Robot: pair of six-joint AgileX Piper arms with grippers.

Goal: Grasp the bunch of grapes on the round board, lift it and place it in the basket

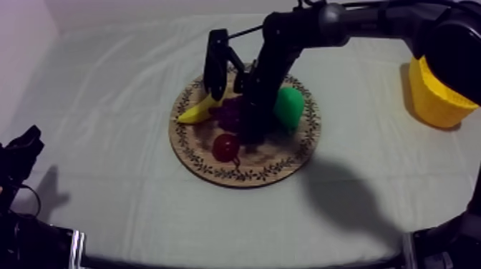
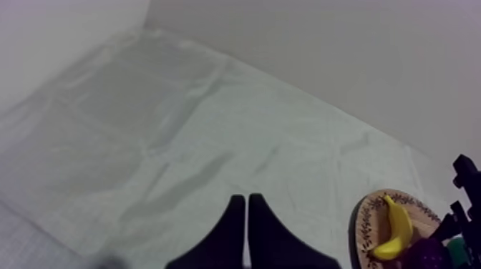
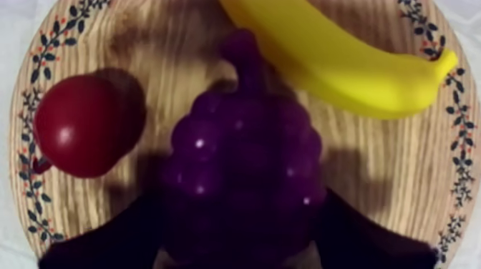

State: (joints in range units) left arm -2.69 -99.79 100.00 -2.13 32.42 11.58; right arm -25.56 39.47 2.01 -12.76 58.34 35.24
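The purple bunch of grapes (image 1: 227, 111) (image 3: 240, 172) lies on the round wooden board (image 1: 247, 174) (image 3: 154, 50), between a banana (image 1: 200, 109) (image 3: 336, 64) and a small red fruit (image 1: 226, 147) (image 3: 80, 125). My right gripper (image 1: 248, 123) (image 3: 243, 204) is down over the grapes and open, one black finger close at each side of the bunch. A green pear (image 1: 289, 107) lies on the board's right side, partly behind the arm. The yellow basket (image 1: 435, 96) stands at the far right. My left gripper (image 1: 21, 147) (image 2: 245, 211) rests shut at the lower left.
The right arm reaches in from the upper right and passes over the basket's far side. From the left wrist view, the board (image 2: 363, 218) with the banana (image 2: 396, 229) is off beside bare cloth.
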